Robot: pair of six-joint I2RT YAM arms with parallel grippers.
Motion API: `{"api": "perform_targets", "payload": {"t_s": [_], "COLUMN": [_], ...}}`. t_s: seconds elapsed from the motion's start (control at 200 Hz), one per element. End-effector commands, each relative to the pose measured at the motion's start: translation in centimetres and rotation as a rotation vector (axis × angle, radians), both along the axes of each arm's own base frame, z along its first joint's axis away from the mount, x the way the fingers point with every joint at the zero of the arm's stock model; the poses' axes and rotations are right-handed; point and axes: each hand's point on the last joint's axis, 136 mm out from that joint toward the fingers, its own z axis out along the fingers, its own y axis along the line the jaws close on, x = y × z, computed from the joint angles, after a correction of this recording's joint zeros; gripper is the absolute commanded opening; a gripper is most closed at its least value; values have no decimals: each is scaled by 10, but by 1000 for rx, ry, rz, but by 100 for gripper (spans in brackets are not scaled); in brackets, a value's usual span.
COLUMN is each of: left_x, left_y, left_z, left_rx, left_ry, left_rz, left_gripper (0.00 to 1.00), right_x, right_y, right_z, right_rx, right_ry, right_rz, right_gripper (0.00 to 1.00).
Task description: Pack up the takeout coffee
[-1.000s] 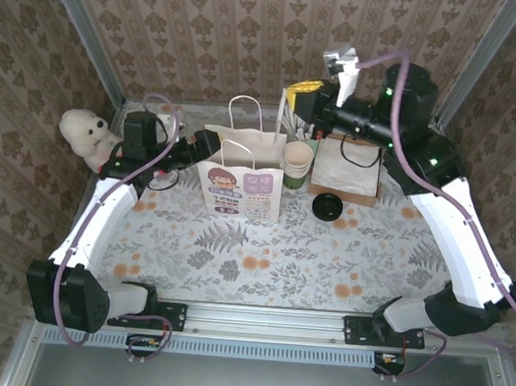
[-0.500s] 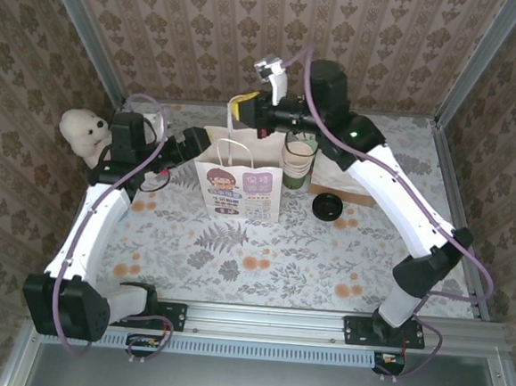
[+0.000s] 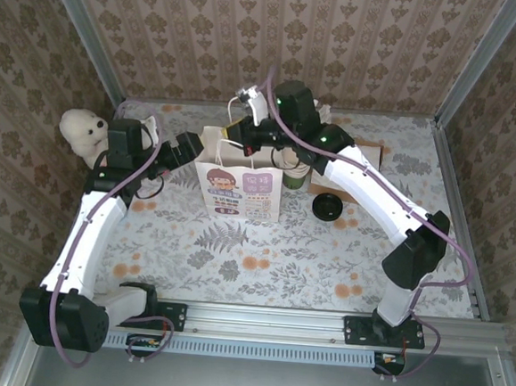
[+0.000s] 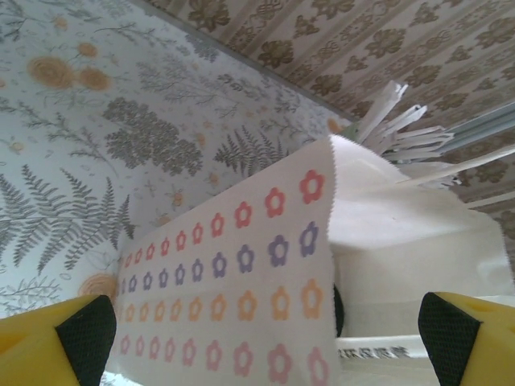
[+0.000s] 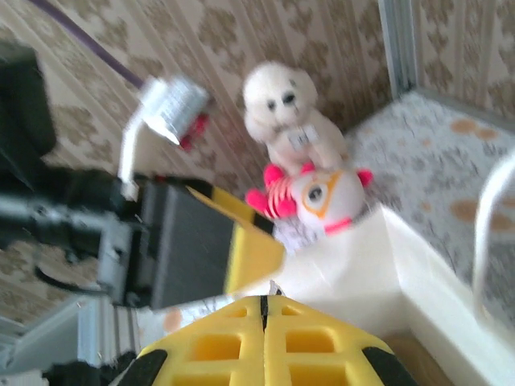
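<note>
Two things nearest the arms sit where they sat a sec ago: the loose black lid (image 3: 327,206) on the bench (image 3: 261,265), & the printed paper bag (image 3: 240,192), upright, just left of it. At the bag's top left edge the left fingers (image 4: 80,334) are spread wide, one either side of the flowered side panel, gripping nothing I can see. That arm has barely shifted.

Next back is an empty cup (image 3: 292,183): the olive-green one is just right of the bag, under the stack of cream cups (image 3: 297,169). It hasn't moved either.

Big change is the right arm. 1 sec back it hung just right of the bag, above the cups. Now it has swung left & reaches over the bag's mouth, by the handles. In the wrist view the right fingers (image 5: 217,346) are closed on a thin white straw. Beyond, the white plush toy (image 3: 82,134) sits in the far left corner, untouched.

My read: the straw has been picked. The right arm came to the bag empty, prob. to help open the mouth while the left arm steadies the edge. Drop-in is still to do. Risks: snagging a handle, tipping the bag.
</note>
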Motion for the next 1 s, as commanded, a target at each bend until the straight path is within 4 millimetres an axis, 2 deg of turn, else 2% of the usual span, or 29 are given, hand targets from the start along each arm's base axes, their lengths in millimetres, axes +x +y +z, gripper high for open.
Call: {"api": "perform_targets", "payload": {"t_s": [0.0, 0.11, 0.23, 0.33, 0.37, 0.39, 0.41, 0.48, 0.585, 0.635, 0.72, 0.805, 0.88, 0.995], "left_x": [0, 1, 2, 3, 3, 4, 4, 6, 9, 9, 9, 10, 13, 17], "left_y": [3, 2, -3, -8, -9, -9, -10, -9, 4, 9, 13, 13, 12, 11], "left_z": [-7, -5, 4, 12, 14, 15, 16, 17, 19, 21, 21, 16, 11, 6], "left_rx": [31, 30, 25, 27, 27, 27, 25, 24, 26, 33, 46, 56, 60, 54], "left_ry": [15, -1, -43, -83, -102, -109, -118, -140, -181, -201, -206, -184, -158, -140], "left_rz": [-6, -12, -49, -83, -94, -98, -100, -92, 0, 35, 57, 52, 48, 49], "left_gripper": [100, 100, 100, 100, 100, 100, 100, 100, 100, 100, 100, 100, 100, 100], "right_x": [-1, 0, -8, -11, -7, -1, -3, 5, 8, 10, 16, 25, 40, 67], "right_y": [-38, -65, -93, -137, -163, -176, -193, -247, -311, -331, -351, -368, -370, -364], "right_z": [3, 0, 10, 7, 4, -5, 0, -24, -80, -110, -163, -198, -215, -237], "right_rx": [-73, -108, -118, -159, -172, -186, -176, -194, -242, -290, -415, -643, -755, -748], "right_ry": [-10, -32, -56, -36, -31, -13, -21, 44, 233, 332, 489, 564, 583, 628], "right_rz": [-83, -166, -200, -317, -413, -466, -525, -725, -933, -972, -987, -1011, -1026, -1025], "right_gripper": [21, 38, 54, 69, 75, 78, 81, 99, 100, 100, 100, 100, 100, 100]}}
